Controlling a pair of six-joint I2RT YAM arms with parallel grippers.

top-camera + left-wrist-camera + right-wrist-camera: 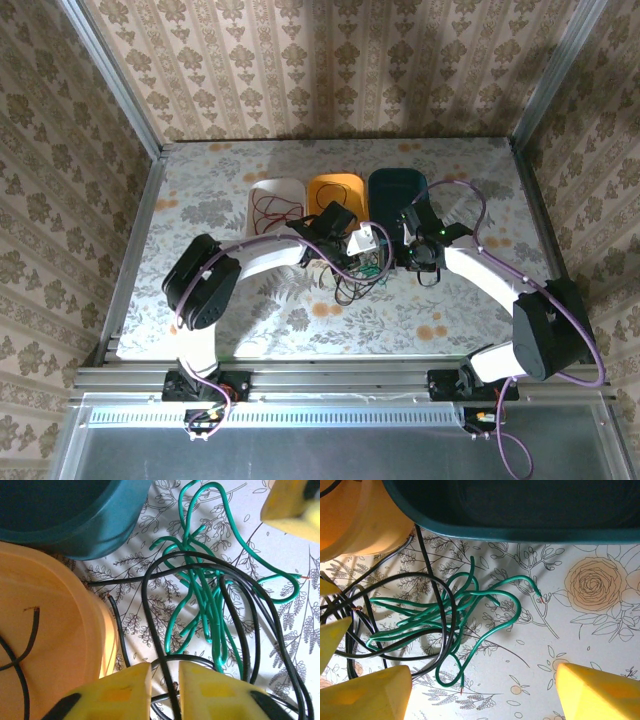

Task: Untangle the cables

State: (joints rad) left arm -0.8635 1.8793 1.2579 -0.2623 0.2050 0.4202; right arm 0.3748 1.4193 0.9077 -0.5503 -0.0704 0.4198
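Plainly, the cables (pixel 352 282) lie knotted on the table (pixel 200 180), at 6 o'clock from the orange bin (pixel 335 190). The left pincer (pixel 165 690), barely parted, straddles a black cable (pixel 144 595); the right pincer (pixel 482 690) gapes empty. Tugging the black one could cinch the green cable (pixel 445 615).

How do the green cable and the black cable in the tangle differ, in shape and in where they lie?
The green cable is folded into narrow, tight loops bunched together, while the black cable runs in wide loops around and across that bunch. The black cable passes through the gap between the fingers of the left gripper; the green cable lies outside that gap. Both are thin, rest on the table and cross each other.
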